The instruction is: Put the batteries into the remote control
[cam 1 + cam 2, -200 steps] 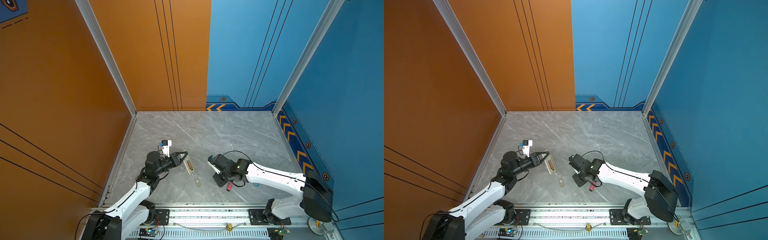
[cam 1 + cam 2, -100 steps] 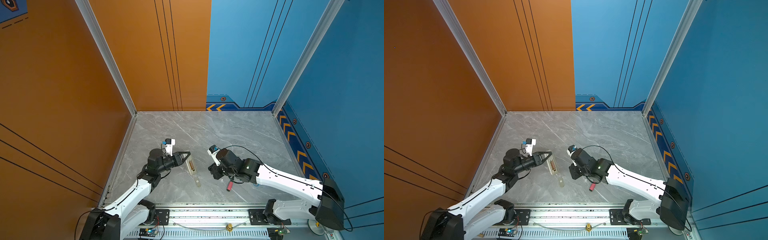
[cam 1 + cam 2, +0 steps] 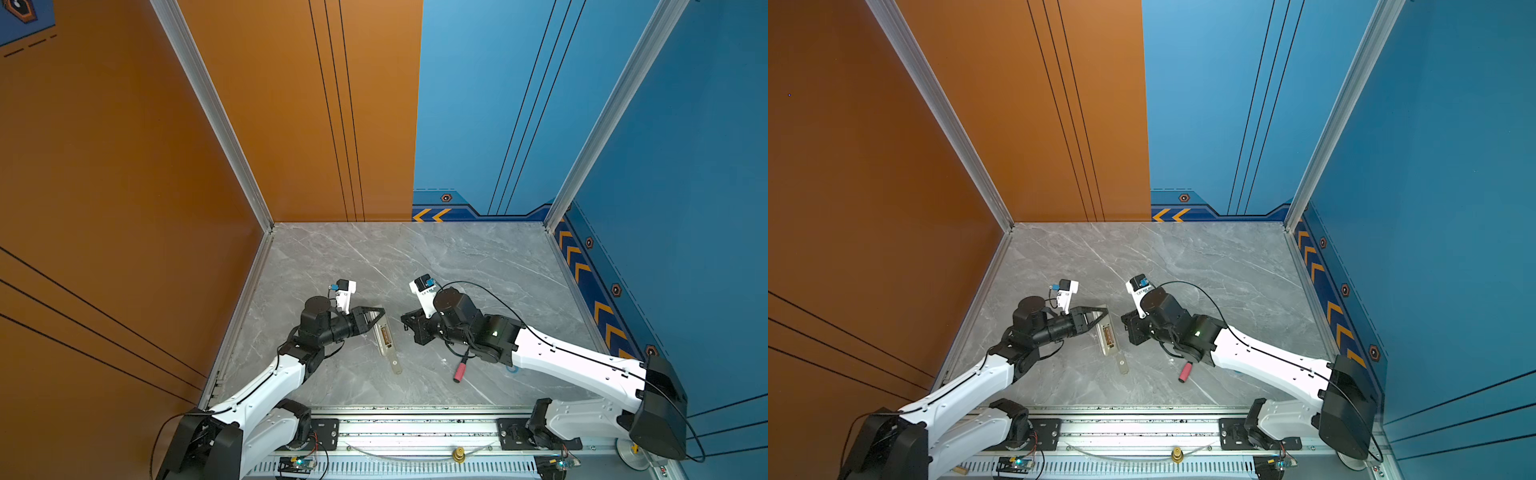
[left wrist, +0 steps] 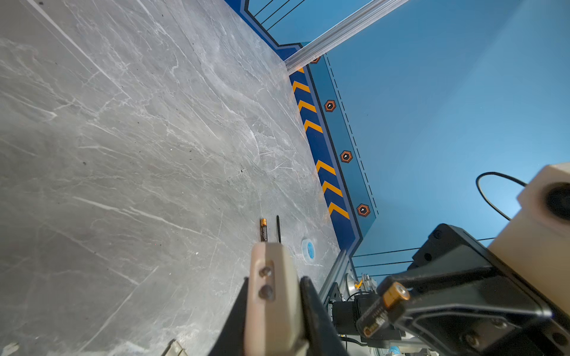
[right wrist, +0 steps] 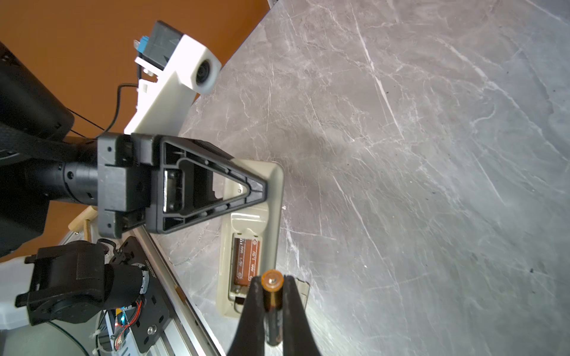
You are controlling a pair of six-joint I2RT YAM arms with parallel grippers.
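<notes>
Right gripper [image 3: 409, 326] has left its spot over the screwdriver [image 3: 459, 372] and swung across toward the remote control [image 3: 384, 338]. Its jaws are clamped narrowly on one battery [image 5: 273, 305]. A second ago it pointed down at the desk [image 3: 415, 257] close to the pink handle. Now it is raised and turned, and the right wrist view looks along the held battery, gold-capped end facing the camera, straight at the open battery recess [image 5: 246, 262].

Left gripper [image 3: 376, 318] has hardly moved and stays pinched on the end of the remote control farthest from the front edge. The handset lies back-up on the desk, left of the middle and near the front edge, with both slots of the recess bare. What looks like its cover [image 3: 396, 366] lies just beyond its nearer end.

A second battery [image 4: 263, 229] rests on the desk beside the screwdriver's black shaft. It is seen only in the left wrist view, since the right arm covers it in both top views.

The pick-up seems finished and the carry almost done. Next the battery probably has to be tipped level with a slot and pressed in. One battery would still be left to fetch.
</notes>
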